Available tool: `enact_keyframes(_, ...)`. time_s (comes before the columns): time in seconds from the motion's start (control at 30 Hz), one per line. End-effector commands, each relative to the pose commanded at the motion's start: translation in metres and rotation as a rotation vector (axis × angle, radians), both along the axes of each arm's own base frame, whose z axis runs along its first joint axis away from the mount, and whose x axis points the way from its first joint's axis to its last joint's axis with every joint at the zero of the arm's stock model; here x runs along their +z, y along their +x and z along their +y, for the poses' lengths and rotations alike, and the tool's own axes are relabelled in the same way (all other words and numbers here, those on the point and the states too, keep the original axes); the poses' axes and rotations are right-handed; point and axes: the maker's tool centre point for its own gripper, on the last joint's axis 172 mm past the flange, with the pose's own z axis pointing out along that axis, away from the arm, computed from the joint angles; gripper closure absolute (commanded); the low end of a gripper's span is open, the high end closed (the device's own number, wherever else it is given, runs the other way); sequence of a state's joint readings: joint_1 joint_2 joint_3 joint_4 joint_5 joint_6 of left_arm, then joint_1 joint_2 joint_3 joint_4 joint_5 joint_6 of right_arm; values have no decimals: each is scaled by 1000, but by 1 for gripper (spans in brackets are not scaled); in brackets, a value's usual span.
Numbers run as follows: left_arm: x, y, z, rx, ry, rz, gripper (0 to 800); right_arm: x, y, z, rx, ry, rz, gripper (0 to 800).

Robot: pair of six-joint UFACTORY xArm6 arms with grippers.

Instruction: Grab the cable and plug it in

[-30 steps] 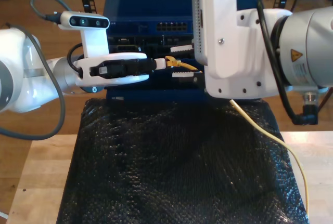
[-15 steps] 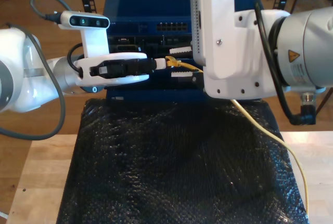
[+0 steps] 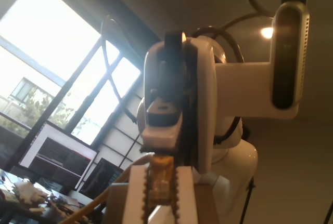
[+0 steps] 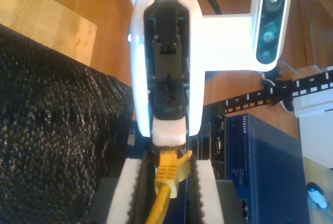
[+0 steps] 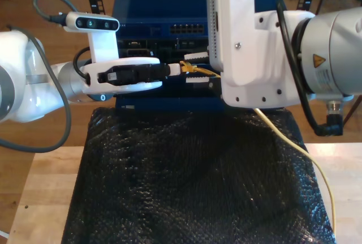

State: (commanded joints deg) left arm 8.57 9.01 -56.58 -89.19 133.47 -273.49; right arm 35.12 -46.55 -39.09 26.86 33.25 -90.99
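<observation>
My second gripper (image 4: 166, 171) clamped on yellow cable (image 4: 162, 193) | my first gripper (image 3: 160, 185) flanking plug, grip unclear | blue switch (image 5: 153, 6) beyond black mat (image 5: 186, 187), half hidden by an arm (image 5: 328, 51)

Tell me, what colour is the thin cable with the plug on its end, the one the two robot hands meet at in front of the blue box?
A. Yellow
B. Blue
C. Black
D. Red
A. The cable is bright yellow at its plug end, and it trails off over the black mat in front of the blue box.
</observation>
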Motion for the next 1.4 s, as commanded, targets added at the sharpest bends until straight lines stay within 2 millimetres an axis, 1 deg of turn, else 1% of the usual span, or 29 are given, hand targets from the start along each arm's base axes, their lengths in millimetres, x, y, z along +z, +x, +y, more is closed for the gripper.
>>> enact_keyframes(0.5,-2,-1,-1,-19,15,33,795,1,0,0,0,1,-1,585)
enact_keyframes(0.87,-2,-1,-1,-19,15,32,795,-1,0,1,1,0,2,600)
enact_keyframes(1.1,-2,-2,-1,-22,14,34,795,-1,0,1,0,1,3,638)
enact_keyframes(1.17,-2,-2,-1,-22,14,34,795,-1,0,1,-1,1,4,665)
enact_keyframes(1.23,-2,-2,-1,-22,14,34,795,-1,0,1,-1,1,4,748)
enact_keyframes(1.4,-2,-2,-1,-22,14,34,795,-2,0,1,-1,1,8,781)
